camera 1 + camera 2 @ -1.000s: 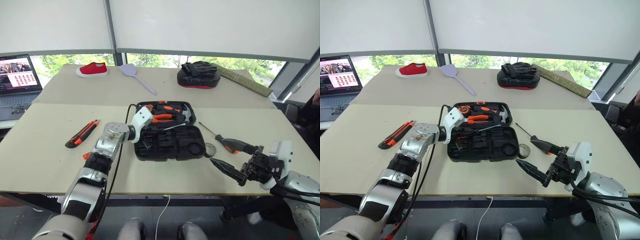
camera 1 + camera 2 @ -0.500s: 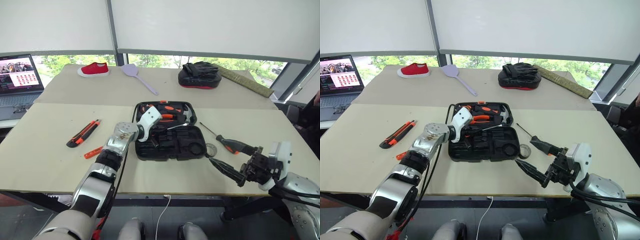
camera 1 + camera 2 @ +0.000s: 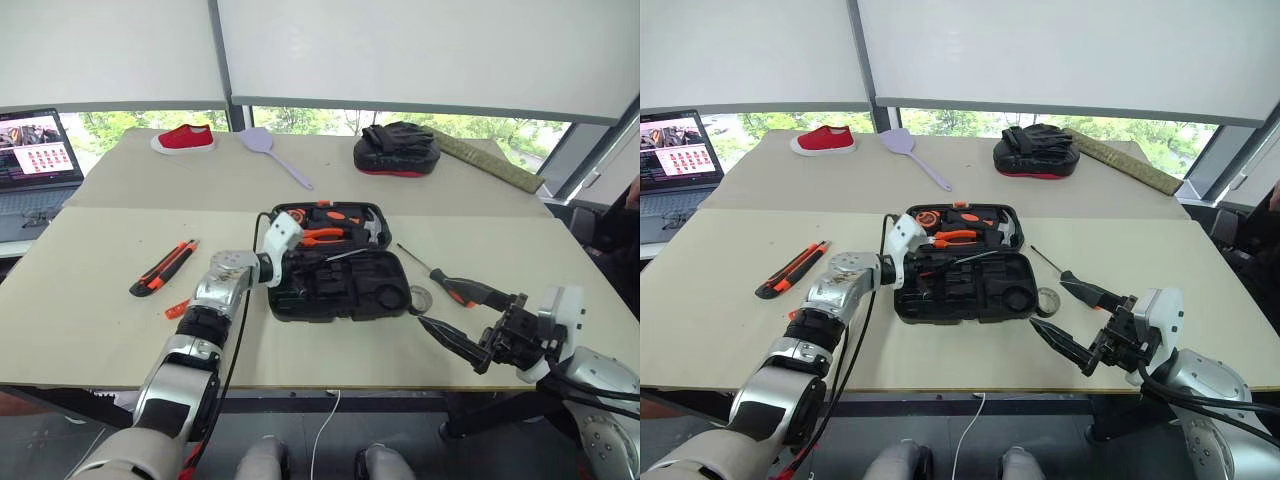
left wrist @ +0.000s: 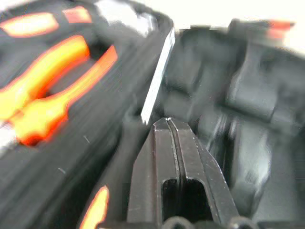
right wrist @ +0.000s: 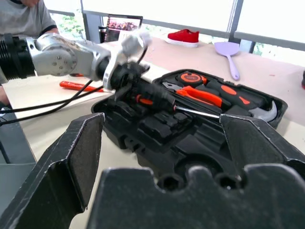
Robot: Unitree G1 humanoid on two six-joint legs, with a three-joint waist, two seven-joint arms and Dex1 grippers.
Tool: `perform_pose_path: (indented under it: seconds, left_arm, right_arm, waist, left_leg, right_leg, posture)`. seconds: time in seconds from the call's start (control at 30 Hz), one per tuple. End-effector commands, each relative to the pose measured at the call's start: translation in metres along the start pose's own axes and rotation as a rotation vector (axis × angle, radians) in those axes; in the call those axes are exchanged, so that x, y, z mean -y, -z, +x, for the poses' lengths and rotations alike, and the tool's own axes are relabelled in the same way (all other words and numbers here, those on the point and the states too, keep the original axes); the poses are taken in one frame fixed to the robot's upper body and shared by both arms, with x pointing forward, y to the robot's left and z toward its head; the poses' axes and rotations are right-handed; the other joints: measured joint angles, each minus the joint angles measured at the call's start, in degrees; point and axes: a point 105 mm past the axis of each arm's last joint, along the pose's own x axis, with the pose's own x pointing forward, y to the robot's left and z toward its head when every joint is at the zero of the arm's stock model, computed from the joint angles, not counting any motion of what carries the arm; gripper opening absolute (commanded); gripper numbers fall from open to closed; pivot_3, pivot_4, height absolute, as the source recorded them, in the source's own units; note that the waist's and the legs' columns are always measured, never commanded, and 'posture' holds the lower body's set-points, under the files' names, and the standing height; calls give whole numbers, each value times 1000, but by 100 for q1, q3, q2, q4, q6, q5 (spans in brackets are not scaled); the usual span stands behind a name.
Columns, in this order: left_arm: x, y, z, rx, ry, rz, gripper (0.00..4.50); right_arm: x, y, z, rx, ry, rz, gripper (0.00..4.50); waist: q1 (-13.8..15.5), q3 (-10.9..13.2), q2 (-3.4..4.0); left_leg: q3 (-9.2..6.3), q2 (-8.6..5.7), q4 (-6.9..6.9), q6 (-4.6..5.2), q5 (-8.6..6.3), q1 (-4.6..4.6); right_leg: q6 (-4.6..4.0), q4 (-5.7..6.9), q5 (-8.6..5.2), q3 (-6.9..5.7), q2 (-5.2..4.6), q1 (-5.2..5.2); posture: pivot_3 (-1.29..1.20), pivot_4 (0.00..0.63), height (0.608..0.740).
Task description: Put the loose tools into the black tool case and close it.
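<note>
The black tool case (image 3: 390,262) lies open in the middle of the table. My left gripper (image 3: 296,272) is shut and empty over its left part. Just ahead of my fingertips, a screwdriver (image 5: 157,98) with a black-and-orange handle lies across the recesses, its shaft (image 4: 155,71) showing in the left wrist view. Left of the case, a utility knife (image 3: 163,267) and a thin orange tool (image 3: 176,309) lie on the table. Right of the case lie a small grey tape roll (image 3: 421,298) and a second screwdriver (image 3: 466,289). My right gripper (image 3: 448,325) hangs open near the front edge.
Orange pliers (image 3: 322,236) sit in the case's far half. At the back are a red shoe (image 3: 184,138), a lilac spatula (image 3: 272,150), a black mitt (image 3: 395,148) and a long olive strip (image 3: 490,160). A laptop (image 3: 35,150) stands far left. A person (image 5: 24,19) is beyond the table.
My left hand swung slightly toward the case's middle, then came back to its left part, staying shut. The right arm has kept still.
</note>
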Motion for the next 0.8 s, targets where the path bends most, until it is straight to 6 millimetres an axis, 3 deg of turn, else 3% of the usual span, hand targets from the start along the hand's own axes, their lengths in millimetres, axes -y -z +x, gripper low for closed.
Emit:
perform_pose_path:
  seconds: [0.03,0.23,0.67,0.8]
  left_arm:
    - [-1,-20,7,50,-22,63,48]
    - [-8,1,18,-85,-99,101,48]
    - [18,34,25,-233,58,83,48]
    - [17,40,24,-260,66,120,48]
  right_arm:
    - [0,-13,-2,37,5,-58,4500]
    - [-1,-12,-2,33,3,-55,4500]
    - [-3,-11,-4,32,18,-48,4500]
    - [-4,-11,-4,31,23,-46,4500]
  waist:
    - [7,0,0]
    - [28,0,0]
    - [52,0,0]
    - [55,0,0]
  left_leg:
    - [0,-1,0,0,0,0]
    - [2,-2,0,0,0,0]
    - [2,-1,-1,-1,-1,0]
    - [2,-1,-1,0,-1,1]
  right_leg:
    - [1,0,0,0,0,1]
    - [9,0,4,0,1,0]
    - [0,-2,-2,-1,0,1]
    - [-5,-3,-5,-1,0,1]
  posture:
    - [0,150,740]
    - [0,150,740]
    - [0,150,740]
    - [0,150,740]
